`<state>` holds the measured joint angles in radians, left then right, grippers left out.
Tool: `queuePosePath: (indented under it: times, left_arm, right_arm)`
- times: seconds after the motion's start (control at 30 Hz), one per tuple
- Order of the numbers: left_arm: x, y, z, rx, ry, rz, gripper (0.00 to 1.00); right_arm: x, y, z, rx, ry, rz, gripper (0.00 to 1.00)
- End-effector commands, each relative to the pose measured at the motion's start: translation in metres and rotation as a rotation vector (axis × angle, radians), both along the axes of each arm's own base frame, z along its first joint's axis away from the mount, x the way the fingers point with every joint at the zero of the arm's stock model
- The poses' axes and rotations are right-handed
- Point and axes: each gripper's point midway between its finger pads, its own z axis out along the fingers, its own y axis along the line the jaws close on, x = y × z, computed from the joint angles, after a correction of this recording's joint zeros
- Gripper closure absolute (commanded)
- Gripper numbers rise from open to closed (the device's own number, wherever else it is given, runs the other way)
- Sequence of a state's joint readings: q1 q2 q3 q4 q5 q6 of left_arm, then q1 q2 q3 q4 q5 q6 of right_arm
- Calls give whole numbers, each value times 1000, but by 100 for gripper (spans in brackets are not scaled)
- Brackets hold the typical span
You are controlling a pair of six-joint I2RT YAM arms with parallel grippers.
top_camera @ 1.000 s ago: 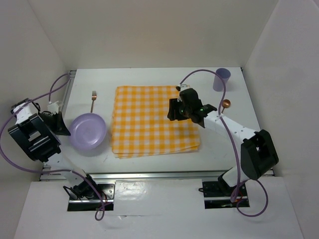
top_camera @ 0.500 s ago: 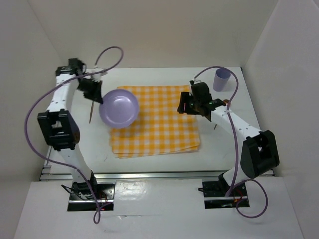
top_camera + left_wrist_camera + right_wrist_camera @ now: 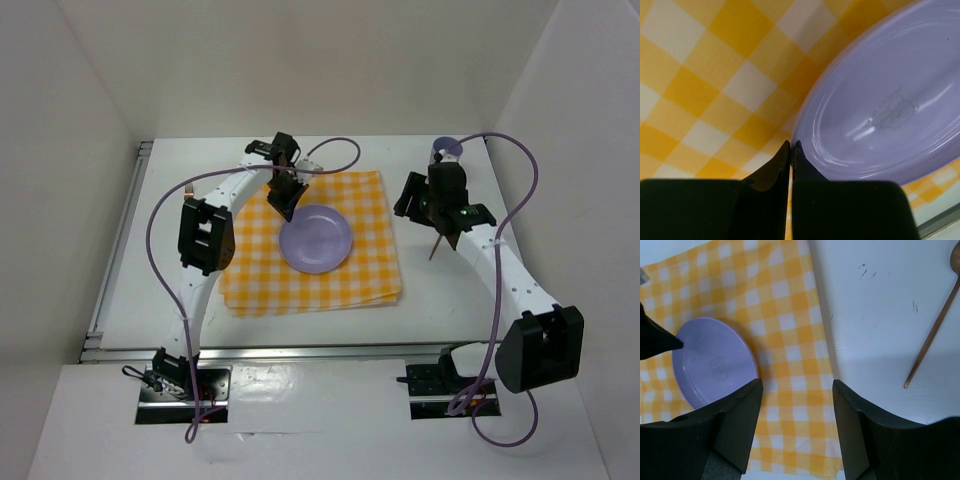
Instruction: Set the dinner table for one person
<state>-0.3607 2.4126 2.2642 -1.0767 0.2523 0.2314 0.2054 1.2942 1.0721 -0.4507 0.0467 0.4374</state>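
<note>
Inspection from the remote station.

1. The bench point(image 3: 150, 250) is the white tabletop filling the middle of the overhead view. A yellow-and-white checked cloth point(image 3: 260, 270) lies flat at its centre, slightly askew to the bench edges.

2. A lilac plate point(image 3: 315, 238) rests on the cloth, in the half toward the far edge and a little right of the cloth's middle. I can see a faint printed figure in the plate's well through the left wrist camera. The plate sits right way up.

3. The left fingers point(image 3: 790, 148) are drawn together to a thin slit. Their tips are pinched on the plate's rim, on the side facing the far left corner of the bench. The left arm reaches across the cloth from the near left corner.

4. The right fingers point(image 3: 408, 200) are spread wide and hold nothing. They hang over the cloth's right border, on the side toward the right edge. Through the right wrist camera I see cloth and bare bench between them.

5. A copper-coloured spoon point(image 3: 932, 335) lies on the bare bench between the cloth and the right edge, apart from the cloth. From overhead the right arm covers most of it.

6. A lilac cup point(image 3: 447, 148) stands near the far right corner, partly hidden by the right arm.
</note>
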Motion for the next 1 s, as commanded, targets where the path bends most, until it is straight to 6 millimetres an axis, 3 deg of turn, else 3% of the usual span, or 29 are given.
queuePosePath:
  times: [0.0,0.13,0.3,0.6,0.7,0.77,0.8,0.9,0.97]
  left_arm:
    - [4,22,-5,65,3,69,100]
    - [2,28,-26,133,30,93,100]
    - [10,33,-21,161,-10,143,100]
    - [8,28,-9,149,-24,153,99]
    - [12,29,7,139,-66,170,61]
    - [17,31,14,139,-103,200,34]
    - [17,30,20,133,-116,201,0]
    - [23,33,50,99,-178,225,0]
    - [24,35,86,77,-249,247,0]
  right_arm:
    - [-9,-8,-7,-16,27,-23,34]
    - [-9,-5,-10,-10,38,-13,34]
    - [-6,-3,-5,-1,30,-5,34]
    - [-7,-3,-14,-14,57,1,34]
    - [-9,-7,-30,-40,115,-15,29]
    - [-5,-15,-30,-55,126,-40,21]
    - [-7,-17,-39,-69,158,-48,14]
    - [1,-39,-49,-85,196,-94,5]
    - [6,-60,-58,-70,226,-132,4]
